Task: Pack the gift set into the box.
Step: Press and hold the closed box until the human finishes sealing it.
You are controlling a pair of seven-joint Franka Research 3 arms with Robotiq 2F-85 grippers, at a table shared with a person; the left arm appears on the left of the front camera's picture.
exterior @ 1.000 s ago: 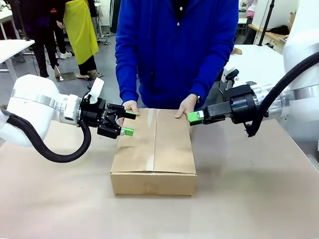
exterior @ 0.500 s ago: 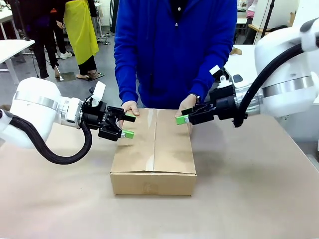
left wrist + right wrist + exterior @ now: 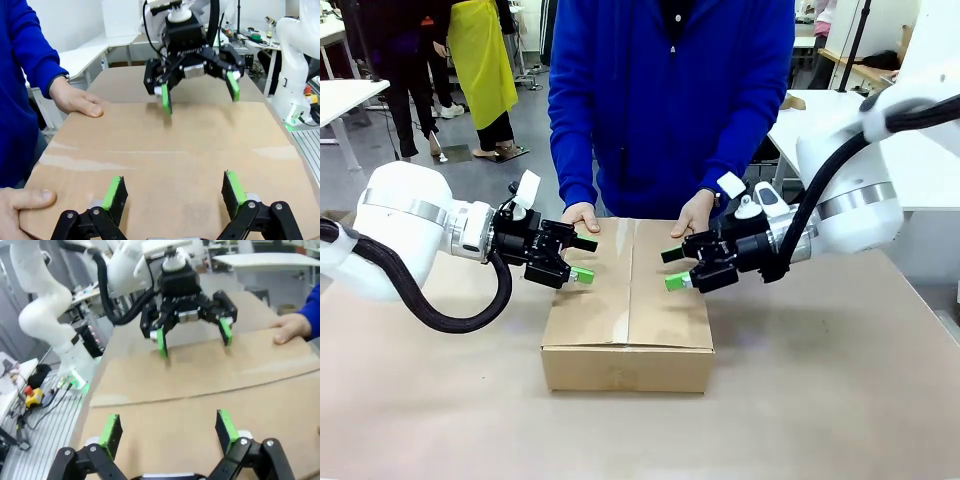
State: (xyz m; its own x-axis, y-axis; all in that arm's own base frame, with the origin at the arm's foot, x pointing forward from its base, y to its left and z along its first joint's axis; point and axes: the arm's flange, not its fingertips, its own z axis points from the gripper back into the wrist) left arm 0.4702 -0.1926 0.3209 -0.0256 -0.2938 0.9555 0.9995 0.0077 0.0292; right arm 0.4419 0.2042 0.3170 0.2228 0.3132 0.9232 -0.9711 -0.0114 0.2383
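Box (image 3: 628,300) sits shut in the middle of the worktop (image 3: 820,380), flaps folded flat, with the person's hands (image 3: 582,215) resting on its far corners. My left fingers (image 3: 580,273) are spread wide, hovering empty at the lid's left edge, nudged slightly inward since half a second ago. My right fingers (image 3: 677,281), then held together by the person's hand at the far right corner, have swung over the lid and parted wide, holding nothing.

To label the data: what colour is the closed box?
Plain brown cardboard; the box shows best in the front view.
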